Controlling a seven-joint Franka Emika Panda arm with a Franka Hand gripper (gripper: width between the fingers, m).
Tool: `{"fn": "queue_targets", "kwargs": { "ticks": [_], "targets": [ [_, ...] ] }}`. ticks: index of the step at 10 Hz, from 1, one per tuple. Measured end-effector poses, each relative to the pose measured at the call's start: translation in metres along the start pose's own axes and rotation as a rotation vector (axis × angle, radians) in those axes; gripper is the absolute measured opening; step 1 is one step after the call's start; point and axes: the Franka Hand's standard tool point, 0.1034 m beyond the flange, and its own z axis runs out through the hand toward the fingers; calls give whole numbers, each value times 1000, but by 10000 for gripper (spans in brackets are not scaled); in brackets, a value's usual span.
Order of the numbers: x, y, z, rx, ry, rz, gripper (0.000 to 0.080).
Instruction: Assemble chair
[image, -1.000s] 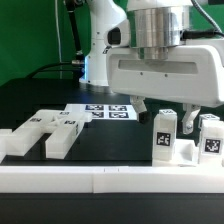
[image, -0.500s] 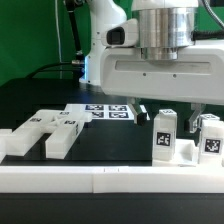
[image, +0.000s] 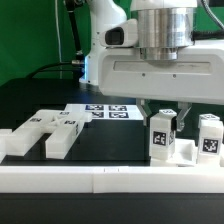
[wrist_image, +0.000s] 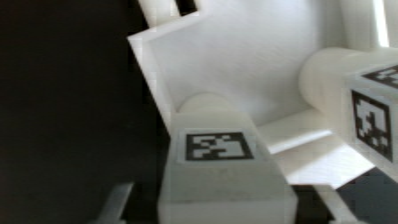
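The chair is not yet one piece; its parts lie apart on the black table (image: 40, 100). The part in work is an upright white plastic block w/ a b/w square tag on its face (image: 163, 140). It stands at the lower right of the exterior view, just behind the long white border rail (image: 100, 180) that runs along the bottom of the frame. In the wrist view the upright block (wrist_image: 217, 150) is seen from above, its tag toward the camera. Under it lies a flat white angular slab (wrist_image: 196, 60); if the two are joined, we cannot tell. A second upright tagged block (image: 210, 138) stands near, closer to the right edge of the frame and apart from the first. The wrist view shows this second block (wrist_image: 365, 100) only partly.

The gripper (image: 164, 118) hangs directly over the upright block, w/ one of its dark fingers (image: 145, 112) at each side of the block's top, against it. They already press it, so the claw is closed on the block.

At the lower left lies a group of flat white tagged parts (image: 45, 132), well apart from the blocks. Btw. the two groups, farther back at the centre, the thin marker board (image: 108, 111) lies flat. Behind all is a green backdrop (image: 30, 40).
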Motion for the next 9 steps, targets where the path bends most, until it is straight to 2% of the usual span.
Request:
{"fn": "queue_targets", "kwargs": {
  "ticks": [4,9],
  "targets": [
    [-1,0,0,3,-2,275,289],
    [-6,-8,2,35,25,804,291]
  ]
}}
